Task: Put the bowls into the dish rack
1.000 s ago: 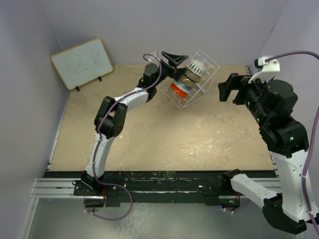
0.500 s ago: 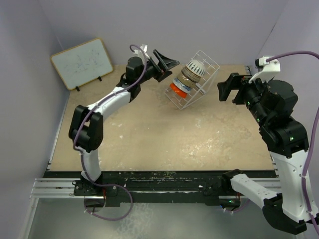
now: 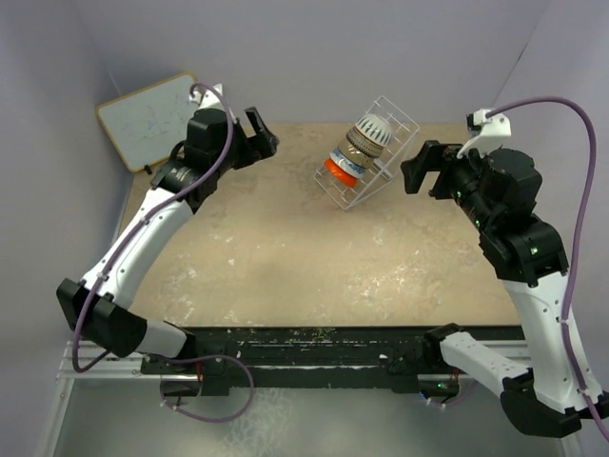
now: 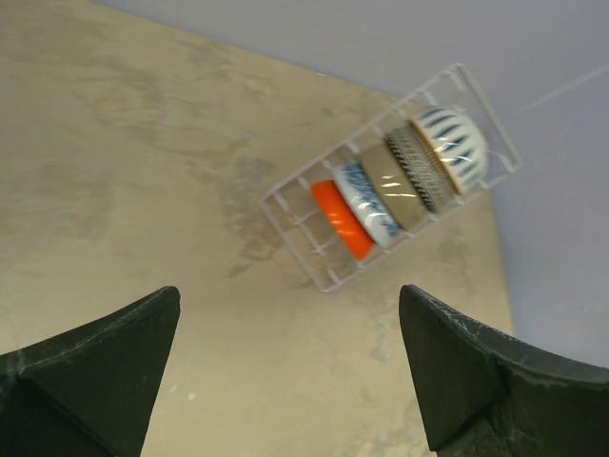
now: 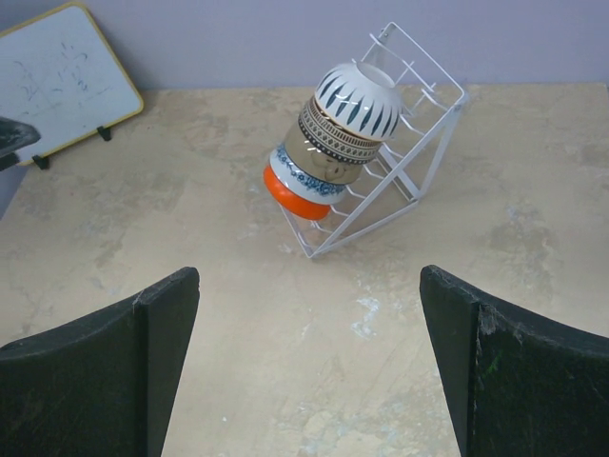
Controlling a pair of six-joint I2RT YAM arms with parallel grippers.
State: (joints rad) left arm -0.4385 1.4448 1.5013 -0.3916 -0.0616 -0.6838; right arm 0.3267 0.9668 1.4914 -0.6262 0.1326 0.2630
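The white wire dish rack (image 3: 392, 124) stands at the back middle of the table, also in the left wrist view (image 4: 295, 214) and the right wrist view (image 5: 428, 162). Several bowls stand on edge in a row inside it: an orange bowl (image 5: 290, 198) at the low end, a blue-patterned bowl (image 5: 309, 179), a tan bowl with a dark patterned band (image 5: 335, 143), and a cream-white bowl with dark marks (image 5: 360, 98) at the high end. My left gripper (image 3: 261, 143) is open and empty, left of the rack. My right gripper (image 3: 419, 169) is open and empty, right of the rack.
A whiteboard with a wooden frame (image 3: 147, 119) leans at the back left corner; it also shows in the right wrist view (image 5: 57, 76). Purple walls close in the back and both sides. The table's front edge carries the black arm rail (image 3: 314, 343).
My left arm has pulled back from the rack toward the left and risen, its gripper empty. My right gripper has shifted slightly left toward the rack. The bowls have not moved.
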